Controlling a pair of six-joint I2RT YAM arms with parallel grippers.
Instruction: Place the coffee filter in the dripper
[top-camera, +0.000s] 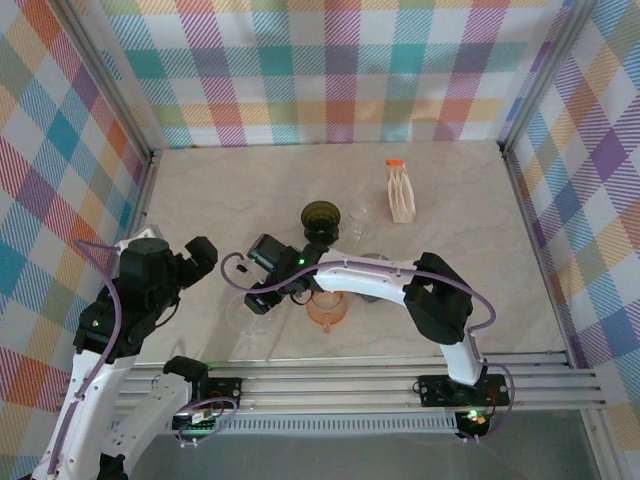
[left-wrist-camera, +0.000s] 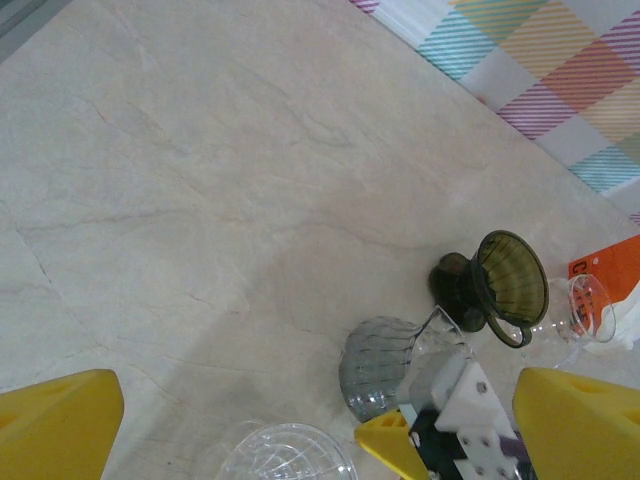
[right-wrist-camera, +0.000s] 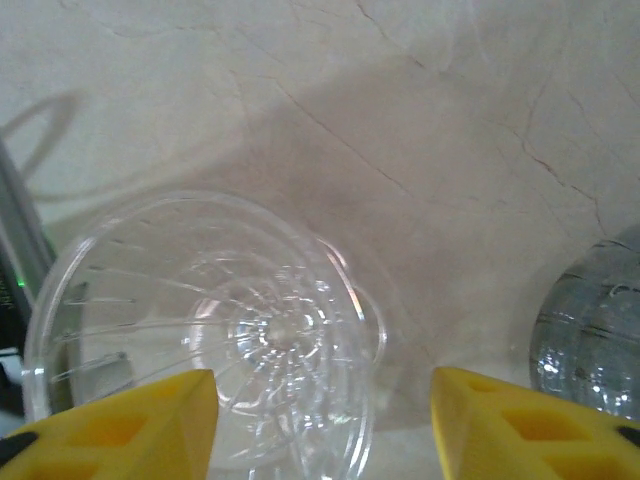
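Plaid walls close off the tabletop (top-camera: 230, 190) on three sides, with a slotted rail along the bottom edge of the overhead frame. I see wide bare marble in the upper left and along the right. The middle is crowded.

A dark green dripper (top-camera: 320, 217) and a small clear glass (top-camera: 361, 214) stand just beside each other at centre. Up and right of them, well apart from both end effectors, stands the coffee filter stack (top-camera: 401, 195), white with an orange top. In the left wrist view it is cut off at the right edge, so I see little more than the orange label.

An orange dripper (top-camera: 327, 311) peeks out below the right forearm. A smoky grey dripper (left-wrist-camera: 385, 365) sits mostly under that arm from overhead.

The clear dripper (right-wrist-camera: 210, 330) is hard to read from above, just a faint outline. The right wrist view shows its ribbed bowl upright.

My right arm stretches from lower right across to left of centre. The right end effector (right-wrist-camera: 320, 425) points down over the clear dripper with its yellow fingers (right-wrist-camera: 120, 430) apart. One finger overlaps the rim, but I cannot tell whether it touches.

My left arm is folded at the left. The left end effector (left-wrist-camera: 320, 390) is spread wide and holds nothing.
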